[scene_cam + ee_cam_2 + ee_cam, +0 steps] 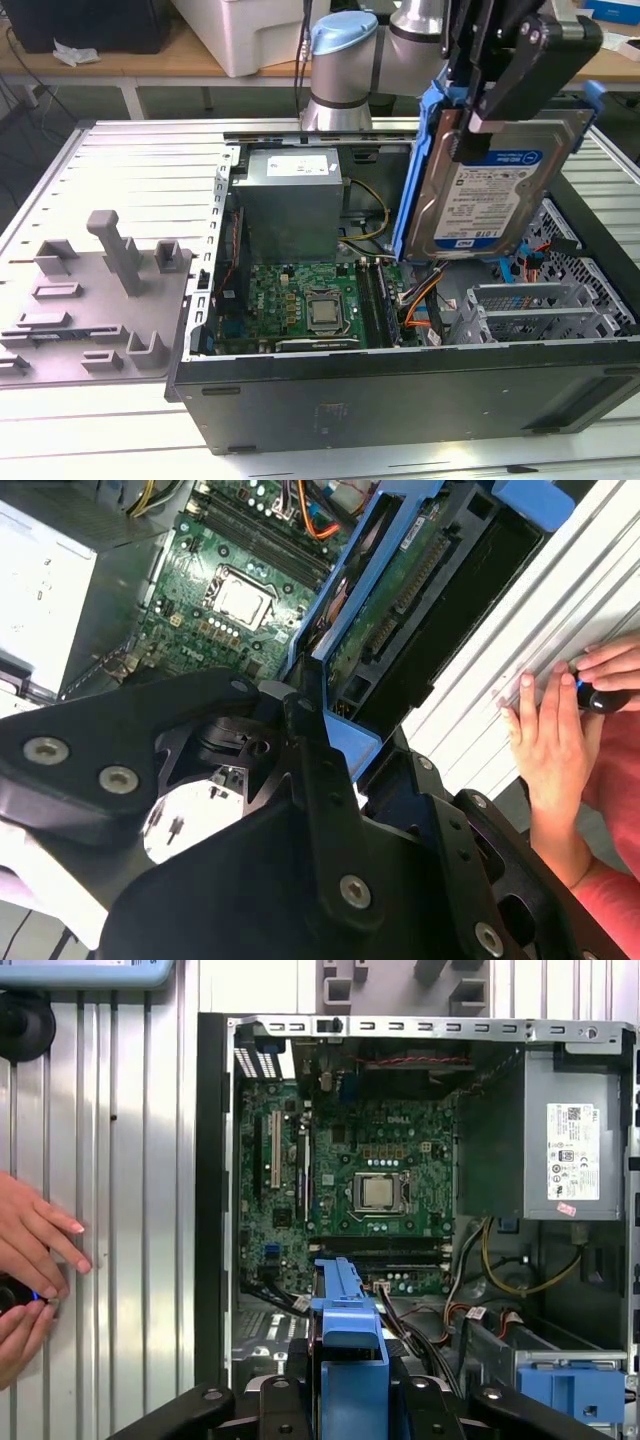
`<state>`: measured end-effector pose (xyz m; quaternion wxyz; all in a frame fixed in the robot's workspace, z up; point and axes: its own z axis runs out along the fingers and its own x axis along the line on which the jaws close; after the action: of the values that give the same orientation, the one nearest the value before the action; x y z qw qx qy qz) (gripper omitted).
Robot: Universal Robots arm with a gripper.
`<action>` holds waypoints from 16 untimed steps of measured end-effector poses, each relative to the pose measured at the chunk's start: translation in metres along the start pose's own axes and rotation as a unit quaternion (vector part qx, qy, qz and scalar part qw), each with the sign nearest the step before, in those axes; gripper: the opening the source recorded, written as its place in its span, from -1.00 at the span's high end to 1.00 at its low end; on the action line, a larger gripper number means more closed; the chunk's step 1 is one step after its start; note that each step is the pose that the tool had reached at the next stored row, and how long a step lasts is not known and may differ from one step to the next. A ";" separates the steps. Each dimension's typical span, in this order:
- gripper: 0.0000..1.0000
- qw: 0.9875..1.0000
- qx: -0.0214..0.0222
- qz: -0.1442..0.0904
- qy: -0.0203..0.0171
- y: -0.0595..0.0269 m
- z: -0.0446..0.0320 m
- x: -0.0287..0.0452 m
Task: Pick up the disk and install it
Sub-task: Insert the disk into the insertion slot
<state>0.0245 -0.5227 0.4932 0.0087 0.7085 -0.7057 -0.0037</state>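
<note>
The disk (495, 195), silver with a white-and-blue label and a blue carrier frame (412, 170), hangs on edge and slightly tilted above the open computer case (400, 392), over its side at the exterior view's right. My gripper (463, 135) is shut on it from above, one black finger (500, 90) lying across the label face. In the second wrist view the disk (400, 600) shows its green circuit side between the black gripper (322, 715) links. In the first wrist view the blue carrier edge (345, 1305) sticks out from the gripper (345, 1400) over the case floor.
Inside the case lie the motherboard (300, 300), a grey power supply (290, 195), orange cables (425, 295) and a metal drive cage (530, 310). A grey fixture plate (100, 300) sits at the exterior view's left. A person's hands (30, 1255) rest on the ribbed table beside the case.
</note>
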 end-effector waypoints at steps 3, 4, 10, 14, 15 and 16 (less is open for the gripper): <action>0.27 1.000 0.000 0.000 -0.001 -0.0061 0.0005 0.0019; 0.27 1.000 0.000 0.000 -0.001 -0.0076 0.0007 0.0023; 0.27 1.000 0.000 0.000 -0.001 -0.0183 0.0017 0.0037; 0.27 1.000 0.000 0.000 -0.001 -0.0222 0.0019 0.0046; 0.27 1.000 0.000 0.000 -0.001 -0.0241 0.0019 0.0052; 0.27 1.000 0.000 0.000 -0.001 -0.0255 0.0020 0.0058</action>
<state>0.0499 -0.5284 0.4908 0.0076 0.7085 -0.7057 -0.0047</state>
